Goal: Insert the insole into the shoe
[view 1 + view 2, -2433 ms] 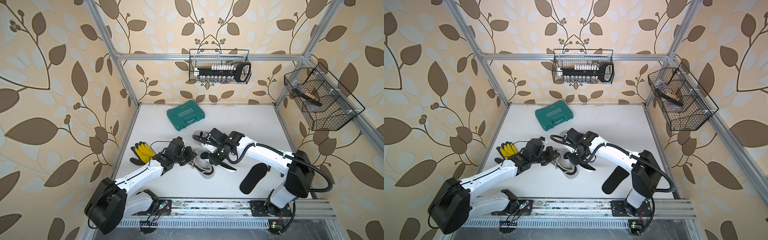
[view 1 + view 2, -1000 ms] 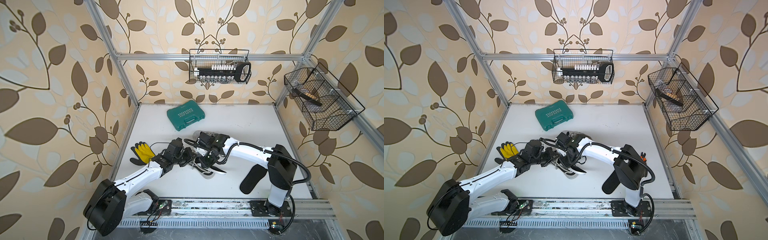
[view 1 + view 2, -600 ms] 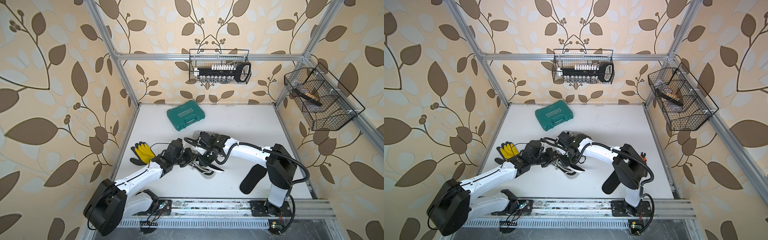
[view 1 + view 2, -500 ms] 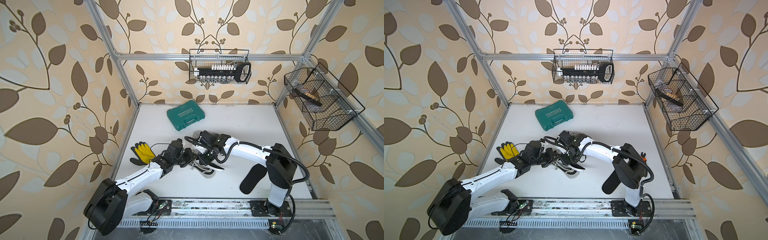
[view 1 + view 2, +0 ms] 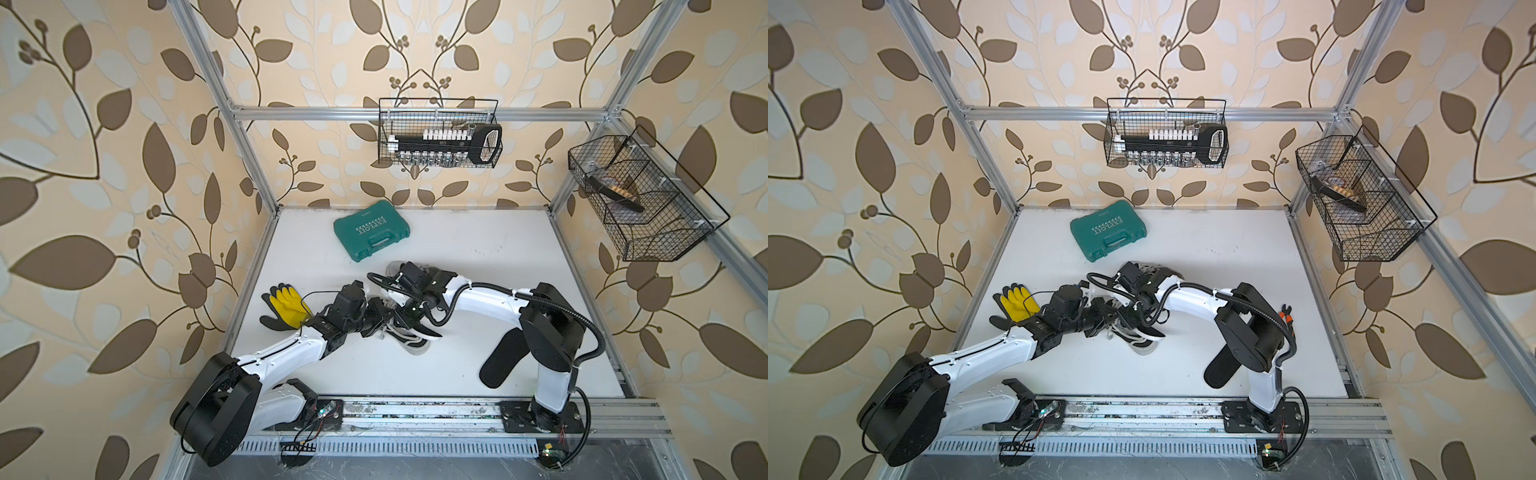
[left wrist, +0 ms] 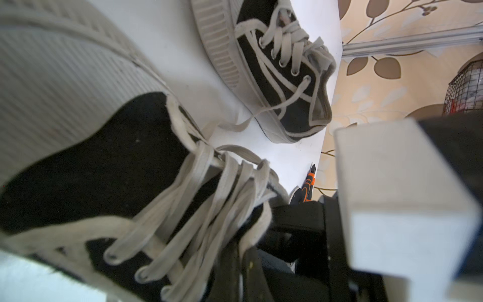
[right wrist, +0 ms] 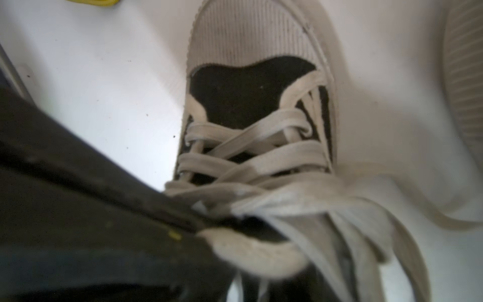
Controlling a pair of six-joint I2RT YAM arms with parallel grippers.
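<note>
A black canvas shoe [image 5: 412, 348] with pale laces lies mid-table, toe toward the back left; it also fills the left wrist view [image 6: 104, 170] and the right wrist view [image 7: 248, 91]. My left gripper [image 5: 379, 322] is shut on the shoe's tongue side at the opening. The black insole [image 5: 428, 331] slants into that opening, its rear end sticking out to the right. My right gripper [image 5: 409, 318] is shut on the insole just above the shoe. In the right wrist view the insole [image 7: 78, 196] runs under the tongue; how deep it reaches is hidden.
A second shoe [image 6: 277, 78] lies behind, under the right arm. A spare black insole [image 5: 500, 361] rests by the right arm's base, with pliers [image 5: 1286, 313] nearby. Yellow-black gloves [image 5: 284, 305] lie at the left, a teal case [image 5: 371, 235] at the back. Wire baskets [image 5: 440, 141] hang on the walls.
The right gripper has carried the insole leftward and down to the shoe's opening, so less of it sticks out. The left gripper keeps its hold and has barely moved.
</note>
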